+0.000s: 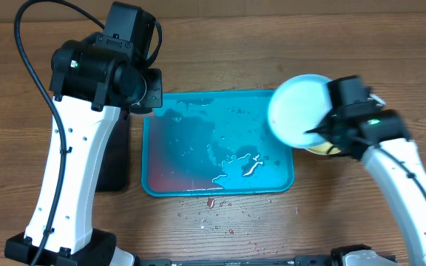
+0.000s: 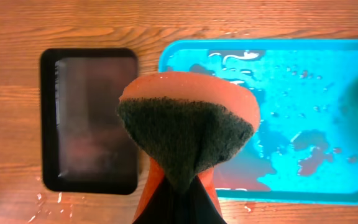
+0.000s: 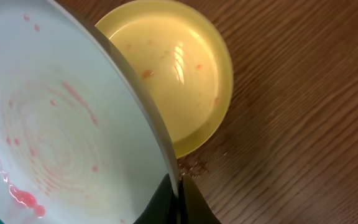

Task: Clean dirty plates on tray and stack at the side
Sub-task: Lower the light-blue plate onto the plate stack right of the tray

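My right gripper (image 3: 179, 190) is shut on the rim of a light blue plate (image 1: 299, 109) and holds it tilted in the air over the tray's right end. Its white centre (image 3: 48, 137) carries faint red smears. A yellow-green plate (image 3: 176, 74) lies flat on the table below it, also seen in the overhead view (image 1: 318, 150). The teal-blue tray (image 1: 198, 186) is wet, with red smears. My left gripper (image 2: 182, 193) is shut on an orange sponge with a dark green scouring face (image 2: 188, 134), above the tray's left edge. The pale cream plate is out of view.
A black rectangular tray (image 2: 89, 118) sits just left of the teal tray, under my left arm (image 1: 80, 148). Red specks and drops (image 1: 213, 214) dot the wooden table in front of the teal tray.
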